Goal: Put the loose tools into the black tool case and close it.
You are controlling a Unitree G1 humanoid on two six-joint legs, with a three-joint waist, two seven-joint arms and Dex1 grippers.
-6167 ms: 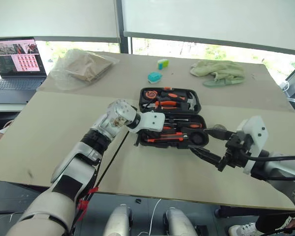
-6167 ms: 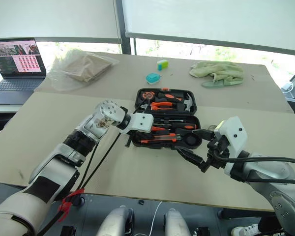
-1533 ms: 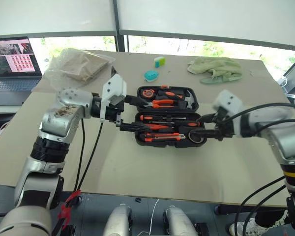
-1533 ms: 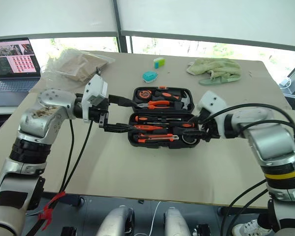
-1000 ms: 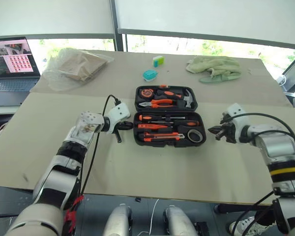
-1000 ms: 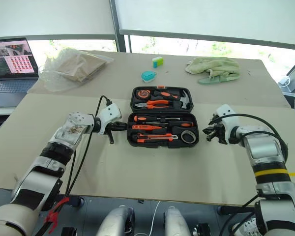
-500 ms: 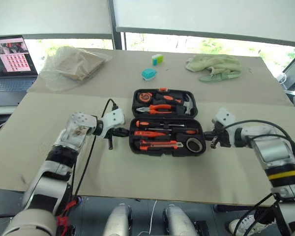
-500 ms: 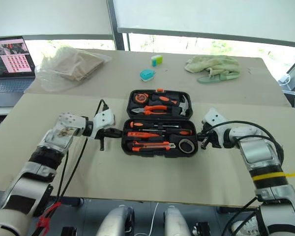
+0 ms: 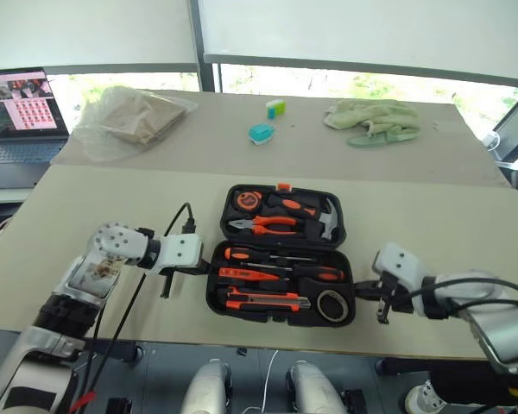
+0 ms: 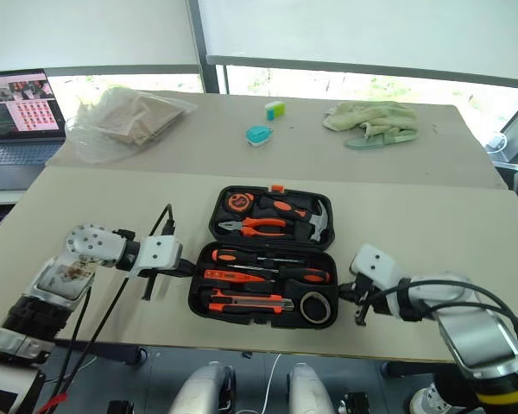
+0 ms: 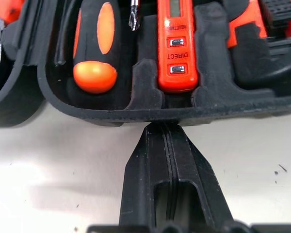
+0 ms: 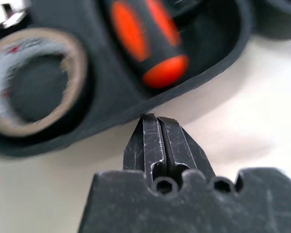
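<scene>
The black tool case [image 9: 214,297] lies open near the table's front edge, lid half at the back. Its front half holds two orange-and-black screwdrivers [image 9: 276,257], a slim orange screwdriver [image 11: 176,43], the utility knife [image 9: 263,301] and the tape roll [image 9: 332,304]. My left gripper [image 9: 203,268] is shut, and its tip [image 11: 161,127] rests against the case's left rim. At the case's right end my right gripper [image 9: 363,296] is also shut, tip [image 12: 155,119] close to the rim beside the tape roll [image 12: 34,82].
The lid half holds pliers [image 9: 263,226], a hammer [image 9: 328,222] and a tape measure [image 9: 246,201]. At the back lie a plastic bag [image 9: 129,116], a teal object [image 9: 259,133], a green one [image 9: 276,107] and a green cloth [image 9: 375,121]. A laptop [image 9: 22,108] stands far left.
The open case has slid toward the table's front edge. Both shut grippers have drawn back with it, staying at its left and right ends.
</scene>
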